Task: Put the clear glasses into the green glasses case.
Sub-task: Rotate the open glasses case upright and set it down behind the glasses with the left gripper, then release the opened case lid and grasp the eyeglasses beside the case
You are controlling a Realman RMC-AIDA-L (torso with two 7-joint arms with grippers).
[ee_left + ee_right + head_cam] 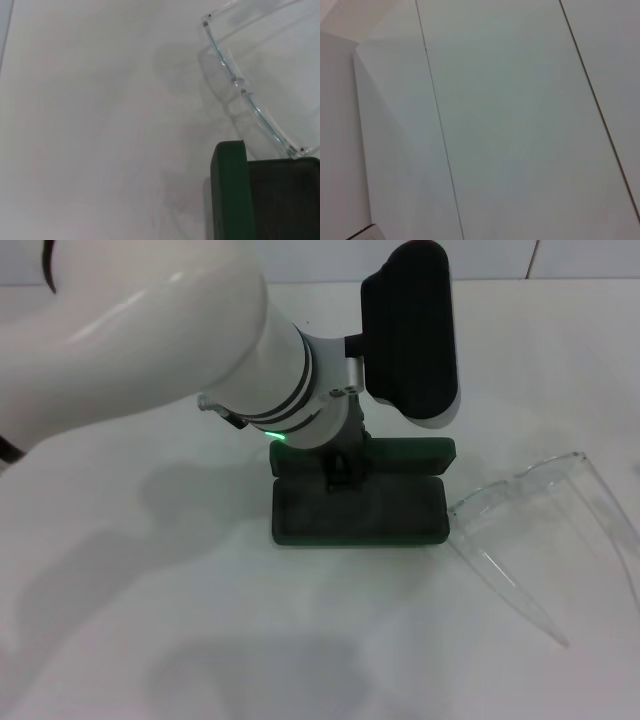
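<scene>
The left gripper (342,472) hangs at the hinge of the open green glasses case (360,510); I cannot tell how it stands. The clear glasses (540,530) lie on the table (150,640) just beside the case, not yet packed. Next they need a grasp. No writing is readable

White table (150,620) bearing an open green glasses case (360,510) near its centre, with clear glasses (540,530) lying just to the right, touching its corner.
</scene>
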